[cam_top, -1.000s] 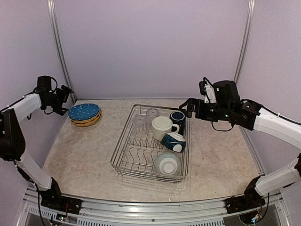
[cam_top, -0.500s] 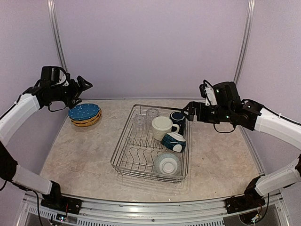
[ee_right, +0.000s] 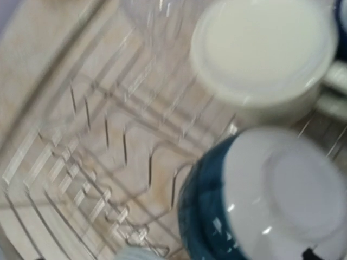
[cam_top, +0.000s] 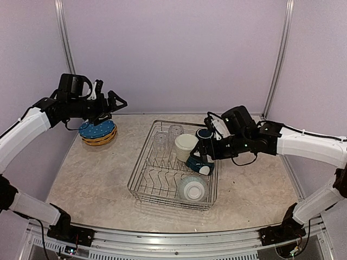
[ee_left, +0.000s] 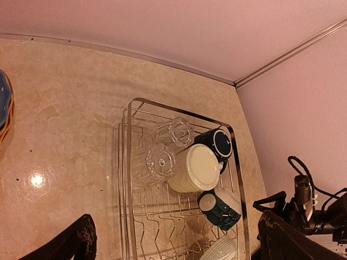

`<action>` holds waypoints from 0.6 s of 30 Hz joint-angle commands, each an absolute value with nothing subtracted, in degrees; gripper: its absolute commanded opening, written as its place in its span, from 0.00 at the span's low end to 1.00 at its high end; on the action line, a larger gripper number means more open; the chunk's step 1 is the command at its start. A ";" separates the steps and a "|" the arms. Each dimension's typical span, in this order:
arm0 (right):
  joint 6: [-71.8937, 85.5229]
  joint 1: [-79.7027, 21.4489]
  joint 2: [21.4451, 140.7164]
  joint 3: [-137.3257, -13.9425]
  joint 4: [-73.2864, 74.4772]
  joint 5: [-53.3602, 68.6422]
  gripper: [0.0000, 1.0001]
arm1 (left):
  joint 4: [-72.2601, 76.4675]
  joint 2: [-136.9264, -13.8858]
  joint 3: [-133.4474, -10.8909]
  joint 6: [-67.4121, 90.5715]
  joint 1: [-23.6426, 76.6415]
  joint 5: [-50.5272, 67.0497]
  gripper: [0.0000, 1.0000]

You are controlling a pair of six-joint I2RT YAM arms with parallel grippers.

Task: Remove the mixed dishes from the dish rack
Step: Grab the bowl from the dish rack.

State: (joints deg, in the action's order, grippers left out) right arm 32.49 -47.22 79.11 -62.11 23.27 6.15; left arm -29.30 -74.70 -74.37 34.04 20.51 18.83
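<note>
Both wide apart: left end effector [cam_top: 116, 102], right end effector [cam_top: 201, 154]; dish rack [cam_top: 157, 174] whole only overhead.

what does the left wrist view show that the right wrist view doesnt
Only left wrist: most of the dish rack, two glass tumblers seen whole, the navy mug, the edge of a blue plate and the right arm. Only right wrist: a blurred close-up of the plate tines. Both: the cream mug and the teal-and-white bowl in the rack.

Dish rack [cam_top: 157, 176] near-left bare; mugs [cam_top: 187, 146] crowd right.
</note>
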 commanded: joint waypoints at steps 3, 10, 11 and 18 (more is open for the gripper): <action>27.23 -52.42 87.44 -70.33 37.92 -7.14 1.00 | -30.85 -73.68 -75.31 29.14 23.15 18.81 0.99; 18.81 -54.28 95.98 -79.12 50.97 -21.55 1.00 | -33.36 -72.57 -72.46 26.33 23.68 17.72 0.99; 17.45 -54.57 96.26 -79.90 51.43 -21.83 1.00 | -34.07 -72.24 -72.04 25.64 23.71 16.62 0.99; 6.73 -55.39 98.07 -80.69 46.20 -14.14 1.00 | -32.35 -69.54 -68.65 25.18 23.65 14.99 0.99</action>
State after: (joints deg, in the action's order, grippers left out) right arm 14.39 -54.61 96.62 -79.22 46.83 -16.60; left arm -32.62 -71.40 -70.35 26.59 23.31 16.10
